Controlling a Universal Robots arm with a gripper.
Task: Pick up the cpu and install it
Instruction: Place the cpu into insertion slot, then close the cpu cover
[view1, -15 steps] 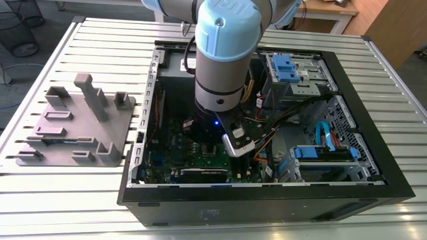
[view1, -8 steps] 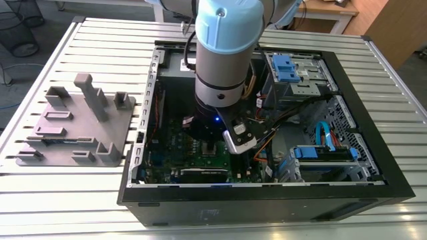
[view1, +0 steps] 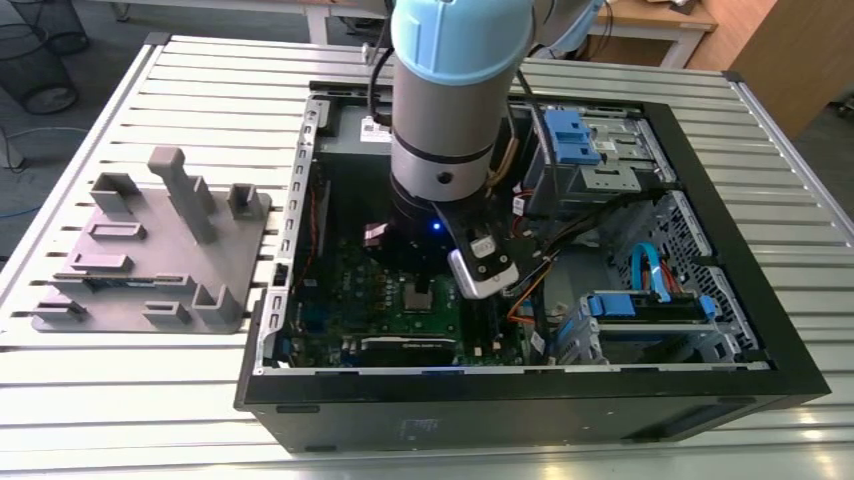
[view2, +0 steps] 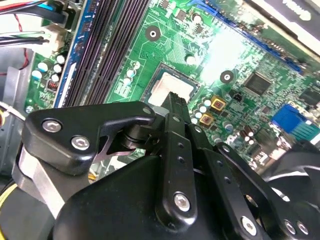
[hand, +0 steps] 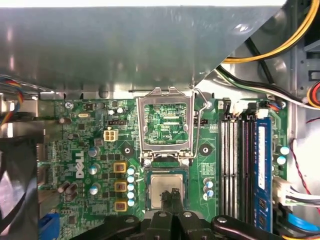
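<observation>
Reaching down into the open computer case (view1: 534, 385), the arm (view1: 447, 120) stands upright over the green motherboard (hand: 65, 150), with the case walls close on every side in the exterior view. The case lies on a slatted table (view1: 134, 400), and a grey fixture (view1: 147, 250) sits close beside it, toward the exterior view's left.

In the first wrist view the cpu (hand: 164, 184) lies flat in its socket, its pale top level and its edges square with the socket walls. The gripper (hand: 171, 196) hangs right over the chip's near edge. Its two black fingertips are drawn together with a thin seam between them, and they clamp nothing. Whether the tips touch the metal top cannot be told.

The socket bracket (hand: 141, 130) is swung up and away from the cpu, leaving the socket uncovered, and its wire lever (hand: 199, 125) stands beside it. Rows of memory slots (hand: 235, 160) and a blue memory stick (hand: 262, 170) run just beside the socket. The grey case wall (hand: 125, 50) rises beyond the bracket, with yellow cables (hand: 280, 45) arching near the corner.
</observation>
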